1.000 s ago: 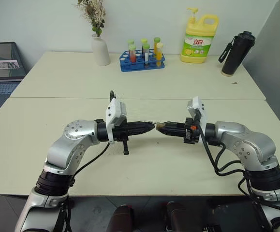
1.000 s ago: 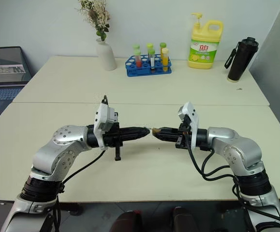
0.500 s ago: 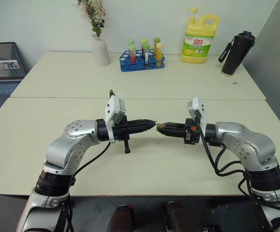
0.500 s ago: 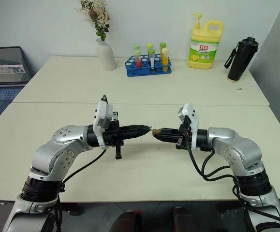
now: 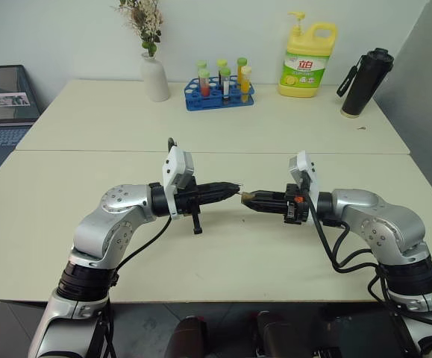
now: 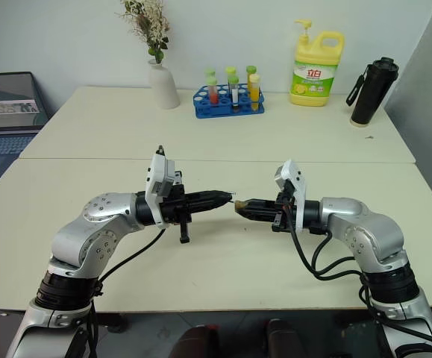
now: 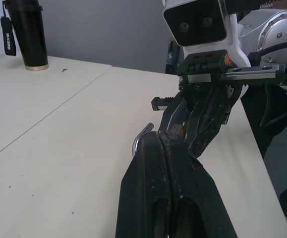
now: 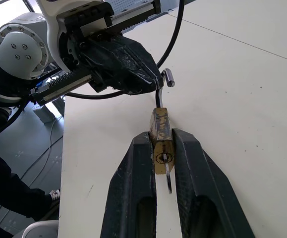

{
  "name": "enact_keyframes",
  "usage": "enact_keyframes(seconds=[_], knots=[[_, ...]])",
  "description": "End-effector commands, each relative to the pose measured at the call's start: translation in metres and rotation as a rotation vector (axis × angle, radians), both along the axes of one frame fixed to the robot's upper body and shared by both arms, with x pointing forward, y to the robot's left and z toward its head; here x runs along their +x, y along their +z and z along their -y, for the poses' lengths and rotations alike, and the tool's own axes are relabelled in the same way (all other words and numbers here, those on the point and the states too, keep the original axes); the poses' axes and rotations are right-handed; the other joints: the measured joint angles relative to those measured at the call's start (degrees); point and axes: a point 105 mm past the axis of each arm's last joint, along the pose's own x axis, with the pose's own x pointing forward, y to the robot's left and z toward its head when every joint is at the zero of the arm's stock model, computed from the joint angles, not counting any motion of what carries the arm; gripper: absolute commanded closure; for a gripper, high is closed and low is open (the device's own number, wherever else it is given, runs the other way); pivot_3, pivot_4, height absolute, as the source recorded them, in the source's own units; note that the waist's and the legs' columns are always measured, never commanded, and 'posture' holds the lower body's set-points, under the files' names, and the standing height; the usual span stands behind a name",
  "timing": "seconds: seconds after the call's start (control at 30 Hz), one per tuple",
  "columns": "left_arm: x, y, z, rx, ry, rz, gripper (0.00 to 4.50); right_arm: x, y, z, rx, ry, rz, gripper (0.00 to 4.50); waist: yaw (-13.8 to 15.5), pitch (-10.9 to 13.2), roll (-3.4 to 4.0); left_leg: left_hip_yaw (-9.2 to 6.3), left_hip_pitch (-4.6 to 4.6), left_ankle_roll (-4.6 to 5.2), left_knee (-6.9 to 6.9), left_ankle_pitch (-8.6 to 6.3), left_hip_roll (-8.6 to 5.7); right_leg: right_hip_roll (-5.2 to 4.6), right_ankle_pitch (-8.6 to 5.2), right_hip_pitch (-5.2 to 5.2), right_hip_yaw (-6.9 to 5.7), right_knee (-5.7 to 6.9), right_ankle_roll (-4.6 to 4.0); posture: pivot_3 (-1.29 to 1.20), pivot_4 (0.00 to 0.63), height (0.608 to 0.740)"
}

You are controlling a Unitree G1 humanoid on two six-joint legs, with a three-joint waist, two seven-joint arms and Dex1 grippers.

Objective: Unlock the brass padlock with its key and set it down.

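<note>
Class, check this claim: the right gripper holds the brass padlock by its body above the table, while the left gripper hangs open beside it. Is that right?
Not quite. The left gripper is shut on the shackle, as the right wrist view shows. The right gripper does hold the brass padlock by its body above the table.

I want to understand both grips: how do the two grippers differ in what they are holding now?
The left gripper has its jaws shut on the padlock's thin silver shackle. The right gripper clamps the brass padlock body, with the key in its keyhole. Both point level at each other above the table.
</note>
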Motion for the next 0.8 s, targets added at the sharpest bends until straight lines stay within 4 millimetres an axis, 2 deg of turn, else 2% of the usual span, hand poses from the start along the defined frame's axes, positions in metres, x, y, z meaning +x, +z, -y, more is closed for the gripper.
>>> enact_keyframes(seconds=[0.03, 0.13, 0.23, 0.43, 0.57, 0.63, 0.73, 0.8], knots=[[-0.007, 0.013, -0.006, 0.026, 0.014, 0.115, 4.50, -0.003, 0.007, 0.001, 0.000, 0.001, 0.030, 4.36, -0.04, 0.00, 0.00, 0.00, 0.00, 0.00, 0.00, 0.00, 0.00, 0.00, 0.00, 0.00, 0.00, 0.00, 0.00, 0.00, 0.150, 0.740], [-0.008, -0.002, -0.022, 0.221, 0.057, 0.290, 4.50, 0.001, 0.005, 0.006, -0.012, -0.024, -0.007, 4.36, -0.20, 0.01, 0.01, 0.04, 0.03, 0.00, -0.04, 0.00, 0.02, 0.00, 0.01, 0.00, 0.06, 0.00, -0.02, 0.00, 0.150, 0.740], [-0.014, -0.020, -0.035, 0.371, 0.028, 0.408, 3.90, 0.001, 0.002, 0.008, -0.030, -0.027, -0.034, 4.36, -0.03, 0.02, 0.03, 0.03, 0.05, 0.00, -0.06, 0.00, 0.04, 0.01, 0.05, -0.02, 0.04, 0.00, -0.17, 0.00, 0.150, 0.740], [-0.020, -0.036, -0.055, 0.485, 0.024, 0.566, 1.95, 0.000, -0.005, 0.011, -0.038, -0.039, -0.171, 4.36, 0.14, 0.02, 0.03, 0.10, 0.01, 0.00, -0.05, 0.00, -0.02, -0.23, 0.11, -0.01, 0.03, -0.05, -0.27, 0.00, 0.150, 0.740], [-0.032, -0.032, -0.046, 0.405, 0.016, 0.561, 0.59, -0.003, -0.015, 0.007, -0.047, -0.043, -0.289, 4.36, 0.07, 0.02, 0.03, 0.09, 0.00, 0.00, -0.05, 0.00, 0.01, -0.33, 0.11, -0.02, 0.01, -0.05, -0.28, 0.00, 0.150, 0.740], [-0.046, -0.037, -0.044, 0.401, -0.020, 0.503, 0.05, -0.002, -0.030, 0.006, -0.071, -0.082, -0.395, 4.36, -0.02, 0.02, 0.03, 0.09, 0.00, 0.00, -0.06, 0.00, 0.02, -0.32, 0.11, -0.02, 0.02, -0.05, -0.28, 0.00, 0.150, 0.740], [-0.059, -0.042, -0.044, 0.427, -0.064, 0.465, 0.00, 0.001, -0.042, 0.004, -0.094, -0.117, -0.475, 4.36, -0.20, 0.03, 0.05, 0.11, 0.01, 0.00, -0.10, -0.01, 0.06, -0.31, 0.11, -0.05, 0.04, -0.02, -0.28, 0.00, 0.150, 0.740], [-0.059, -0.039, -0.043, 0.417, -0.047, 0.459, 0.00, 0.001, -0.046, 0.003, -0.112, -0.123, -0.500, 4.36, -0.16, 0.04, 0.06, 0.07, 0.01, 0.00, -0.09, 0.00, 0.07, -0.28, 0.10, -0.06, 0.00, 0.00, -0.26, 0.00, 0.150, 0.740]])
